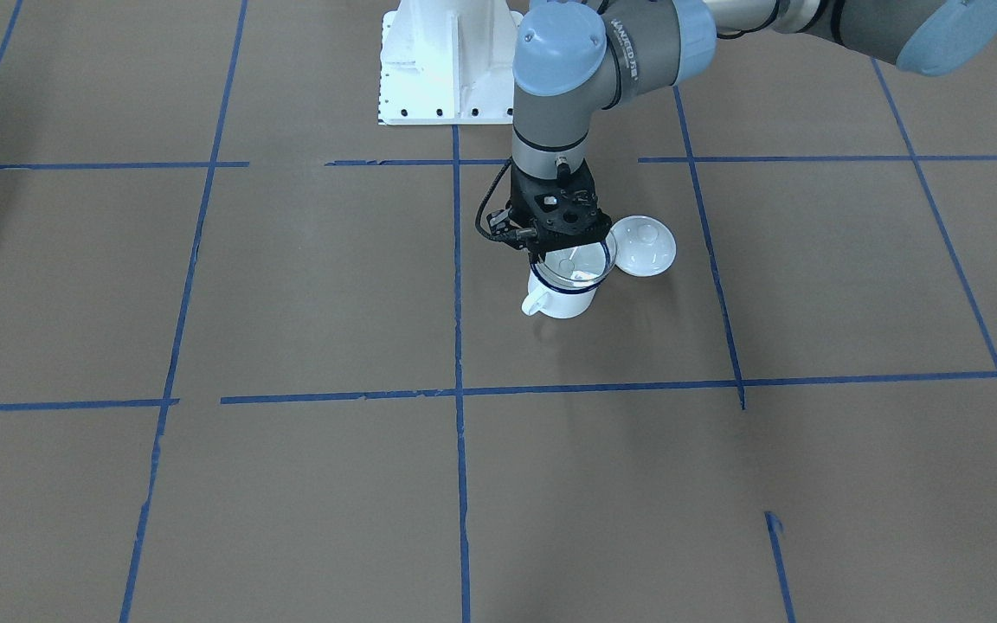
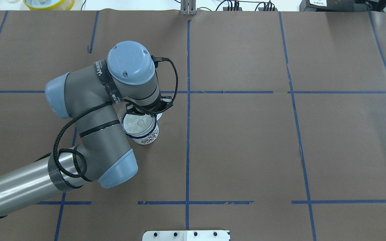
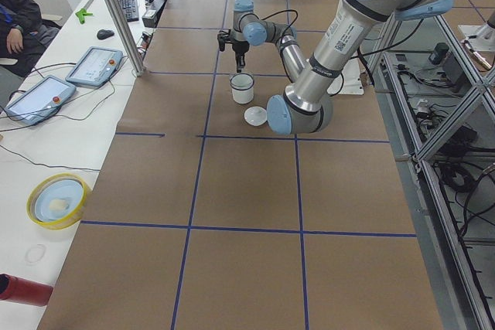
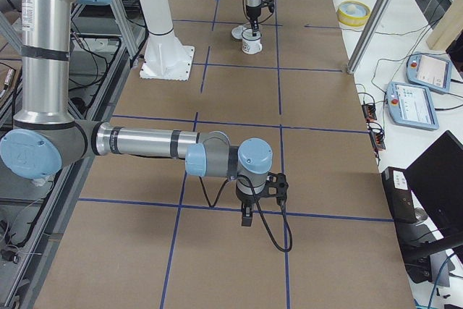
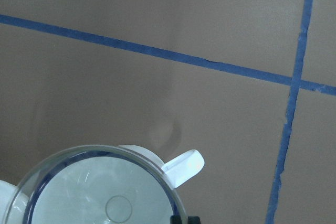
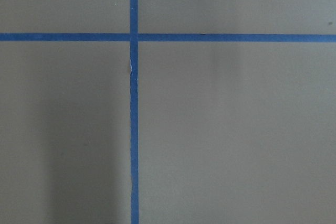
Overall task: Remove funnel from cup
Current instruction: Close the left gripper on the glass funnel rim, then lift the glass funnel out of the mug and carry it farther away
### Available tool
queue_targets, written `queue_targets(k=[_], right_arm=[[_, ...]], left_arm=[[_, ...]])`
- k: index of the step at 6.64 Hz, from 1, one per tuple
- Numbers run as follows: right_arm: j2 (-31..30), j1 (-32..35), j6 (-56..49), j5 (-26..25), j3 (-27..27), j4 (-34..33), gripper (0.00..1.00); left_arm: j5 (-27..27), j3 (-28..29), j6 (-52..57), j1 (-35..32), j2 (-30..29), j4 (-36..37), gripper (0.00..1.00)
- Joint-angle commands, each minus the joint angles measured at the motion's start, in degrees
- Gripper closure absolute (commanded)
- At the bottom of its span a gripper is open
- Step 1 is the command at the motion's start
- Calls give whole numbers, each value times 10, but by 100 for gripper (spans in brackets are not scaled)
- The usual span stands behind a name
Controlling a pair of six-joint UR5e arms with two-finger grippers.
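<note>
The cup [image 1: 561,301] is a white mug with a dark blue rim, standing on the brown table left of centre in the overhead view [image 2: 147,138]. The clear funnel [image 1: 587,264] sits in its mouth, its cone as wide as the mug [image 2: 138,123]. My left gripper [image 1: 564,251] points down at the funnel's rim on the handle's side. In the left wrist view a black fingertip [image 5: 185,220] sits right at the funnel's rim [image 5: 100,192], beside the mug's handle [image 5: 184,166]; the jaws look shut on the rim. My right gripper [image 4: 246,218] hangs over bare table; I cannot tell its state.
A white round lid with a knob [image 1: 644,245] lies on the table touching or just beside the cup. The robot's white base [image 1: 447,61] stands behind them. Blue tape lines cross the brown paper. A yellow bowl [image 3: 58,200] sits on the side bench.
</note>
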Motion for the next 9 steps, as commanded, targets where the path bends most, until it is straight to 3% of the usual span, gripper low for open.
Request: queue_targets(k=[1,3,4,6,9], right_arm=[[0,0,0,0,0,0,0],[0,0,0,0,0,0,0],[0,0,0,0,0,0,0],[0,0,0,0,0,0,0],[0,0,0,0,0,0,0]], left_arm=[[-5,-82,17,-20,-5,78,100],[-18,-116,-29,-90,-18,90,100],[-4,-113,-115,-116,-11,25,100],[110,-86,-294,-139,38,-189,100],[262,144,-540,-143,54,-449,100]])
